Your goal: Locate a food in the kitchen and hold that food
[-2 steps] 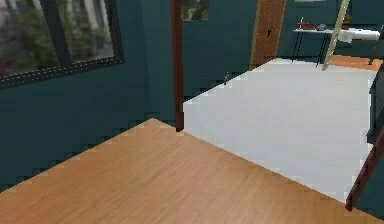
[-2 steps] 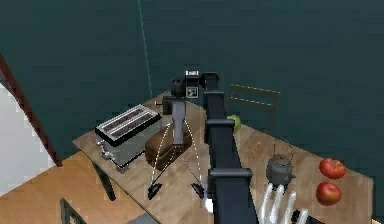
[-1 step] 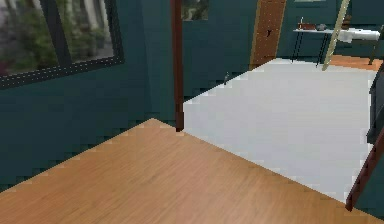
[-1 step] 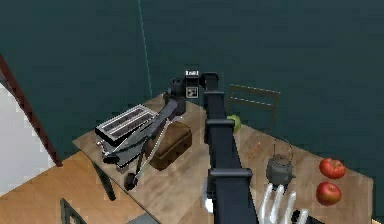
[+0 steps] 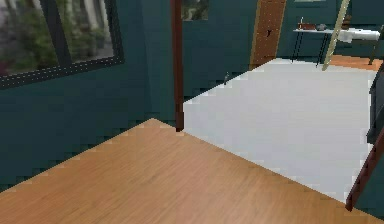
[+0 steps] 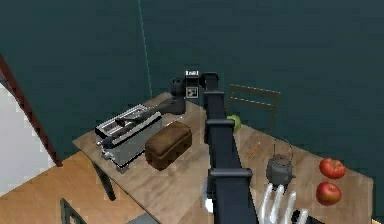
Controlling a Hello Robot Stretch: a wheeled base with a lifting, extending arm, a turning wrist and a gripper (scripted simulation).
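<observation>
Spanning the table (image 6: 255,150) to set the gripper (image 6: 180,88) at its far edge, probably seeking food there: brown loaf (image 6: 168,143) mid-table, red fruits (image 6: 333,168) at its arm-side-view right end; holding anything or nothing, impossible to tell.

Wooden table (image 6: 256,146): silver toaster (image 6: 125,135) at left end, dark kettle (image 6: 280,165) toward right, chair (image 6: 255,98) behind. Forward view: window (image 5: 55,35), brown door (image 5: 268,30), white table (image 5: 318,35).

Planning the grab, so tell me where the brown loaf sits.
In the arm side view, the brown loaf lies on the wooden table, just left of the arm and right beside the silver appliance.
</observation>
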